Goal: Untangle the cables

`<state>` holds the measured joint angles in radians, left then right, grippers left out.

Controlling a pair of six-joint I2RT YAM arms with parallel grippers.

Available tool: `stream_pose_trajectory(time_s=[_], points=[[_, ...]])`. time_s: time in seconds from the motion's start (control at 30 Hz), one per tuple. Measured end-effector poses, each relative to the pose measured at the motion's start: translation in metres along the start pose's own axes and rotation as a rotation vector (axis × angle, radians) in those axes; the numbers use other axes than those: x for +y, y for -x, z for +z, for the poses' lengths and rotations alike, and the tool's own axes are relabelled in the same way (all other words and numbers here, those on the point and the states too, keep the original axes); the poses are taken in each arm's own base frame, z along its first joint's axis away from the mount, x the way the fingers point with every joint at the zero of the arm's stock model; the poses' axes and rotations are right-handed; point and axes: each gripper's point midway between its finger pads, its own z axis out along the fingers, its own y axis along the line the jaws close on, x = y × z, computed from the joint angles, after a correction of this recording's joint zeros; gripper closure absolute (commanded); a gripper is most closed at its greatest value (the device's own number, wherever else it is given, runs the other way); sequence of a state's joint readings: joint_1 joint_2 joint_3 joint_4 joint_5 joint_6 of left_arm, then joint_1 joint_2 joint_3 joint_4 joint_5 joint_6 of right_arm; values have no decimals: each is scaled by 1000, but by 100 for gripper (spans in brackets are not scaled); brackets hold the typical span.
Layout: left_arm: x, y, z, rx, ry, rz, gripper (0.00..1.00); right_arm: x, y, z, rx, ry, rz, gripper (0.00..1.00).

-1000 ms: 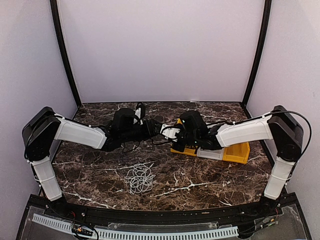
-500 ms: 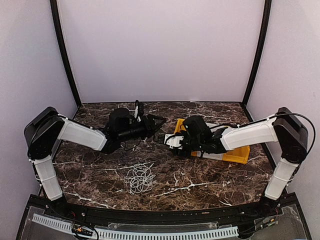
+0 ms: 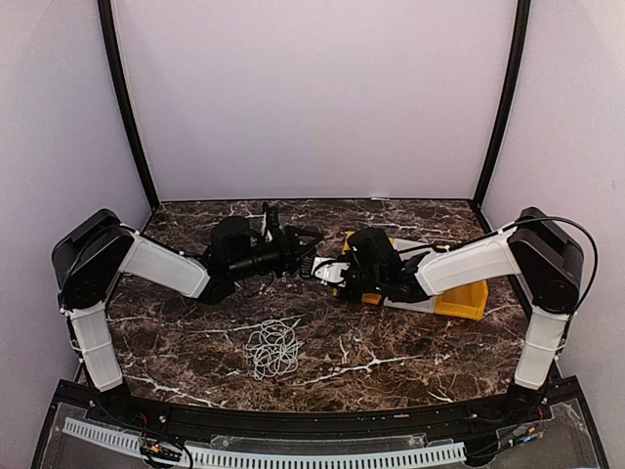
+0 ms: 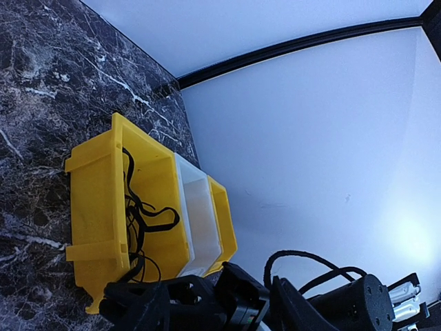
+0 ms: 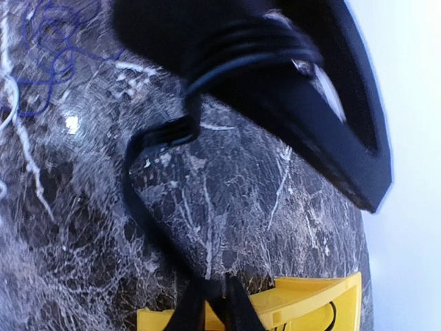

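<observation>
Cables (image 3: 273, 347): by my judgement the task is partly done.

1. The left gripper (image 3: 298, 244) hovers left of the yellow bin (image 4: 93, 207). I cannot tell whether its fingers are spread or pinching.
2. The grey-and-white bundle (image 3: 273, 347) lies well left of the bin, toward the arm bases, as one knotted clump. I count this as work left. It is roughly round, slightly longer near-to-far, with no clear pointing end.
3. The black cord (image 5: 131, 172) runs from the left gripper's side toward the bin's left end. I judge its long axis to be left-to-right.
4. The right gripper (image 3: 325, 266) sits at the bin's left end. I cannot tell its grip.
5. The black strands (image 4: 135, 207) lie inside the bin's compartment nearest the grippers. I cannot tell whether they belong to the same cord.
</observation>
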<state>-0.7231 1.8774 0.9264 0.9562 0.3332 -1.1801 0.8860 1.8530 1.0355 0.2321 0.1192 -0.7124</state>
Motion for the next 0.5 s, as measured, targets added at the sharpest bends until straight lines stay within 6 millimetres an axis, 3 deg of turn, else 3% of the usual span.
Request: stream_pose_trajectory(time_s=[0.1,0.3,0.4,0.5], points=[[0,1,0,-3,-3,-6,48,-5,3,-4,-24,-33,6,100],[0,3,-2,-12,-6,-9,42,-19,6,-35,-68,-82,15,100],[5,2,-4,-10,2,-10,40,-41,7,-49,-90,-123,35,100],[12,1,-7,-15,21,-4,38,-68,-9,-56,-74,-171,79,100]])
